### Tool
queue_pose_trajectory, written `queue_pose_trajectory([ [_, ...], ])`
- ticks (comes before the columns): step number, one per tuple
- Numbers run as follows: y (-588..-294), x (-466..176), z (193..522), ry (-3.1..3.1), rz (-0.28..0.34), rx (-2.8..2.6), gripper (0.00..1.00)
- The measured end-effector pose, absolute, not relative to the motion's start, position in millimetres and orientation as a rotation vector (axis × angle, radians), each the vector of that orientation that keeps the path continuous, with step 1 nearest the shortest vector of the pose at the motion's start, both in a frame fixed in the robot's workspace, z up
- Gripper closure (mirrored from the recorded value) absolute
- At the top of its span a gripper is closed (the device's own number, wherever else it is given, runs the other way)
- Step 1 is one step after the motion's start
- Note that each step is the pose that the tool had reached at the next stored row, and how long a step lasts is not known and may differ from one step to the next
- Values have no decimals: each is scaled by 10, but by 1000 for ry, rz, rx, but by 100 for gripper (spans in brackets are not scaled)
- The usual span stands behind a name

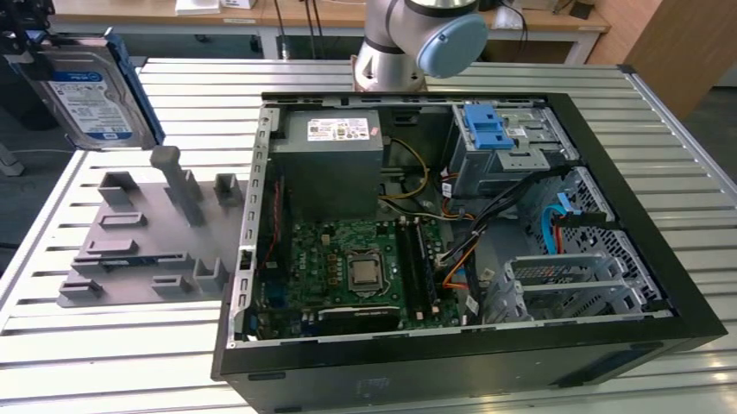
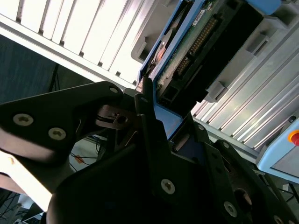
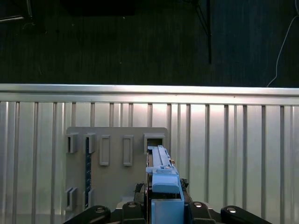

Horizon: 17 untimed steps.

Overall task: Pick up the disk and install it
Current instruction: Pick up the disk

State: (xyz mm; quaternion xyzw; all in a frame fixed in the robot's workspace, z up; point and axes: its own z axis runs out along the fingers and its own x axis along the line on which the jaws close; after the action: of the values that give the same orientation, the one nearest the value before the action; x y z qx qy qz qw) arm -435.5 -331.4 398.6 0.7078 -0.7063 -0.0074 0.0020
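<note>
Exterior view, left to right. At the far left the disk (image 1: 90, 86) hangs upright in the air with its label face showing and its long axis roughly vertical. It is clamped by the gripper (image 2: 148, 105), whose fingers in the second wrist view pinch the disk's blue edge rail. Beneath it, on the slatted metal table (image 1: 116, 345), lies the grey slotted holder (image 1: 138, 233), which the disk does not touch. The disk stands near the table's edge, and the air around it looks open. Right of the holder sits the open computer case (image 1: 461, 349), well apart from the disk, holding the grey power supply (image 1: 334, 164), the blue latch cage (image 1: 489, 129) and, furthest right, a metal drive cage (image 1: 564, 280) bordered by cables.
</note>
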Motion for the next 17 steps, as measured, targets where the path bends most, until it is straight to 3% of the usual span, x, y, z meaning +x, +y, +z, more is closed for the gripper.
queue_pose_trajectory([
  [17,-3315,-4355,4158,-2216,-23,2221,64],
])
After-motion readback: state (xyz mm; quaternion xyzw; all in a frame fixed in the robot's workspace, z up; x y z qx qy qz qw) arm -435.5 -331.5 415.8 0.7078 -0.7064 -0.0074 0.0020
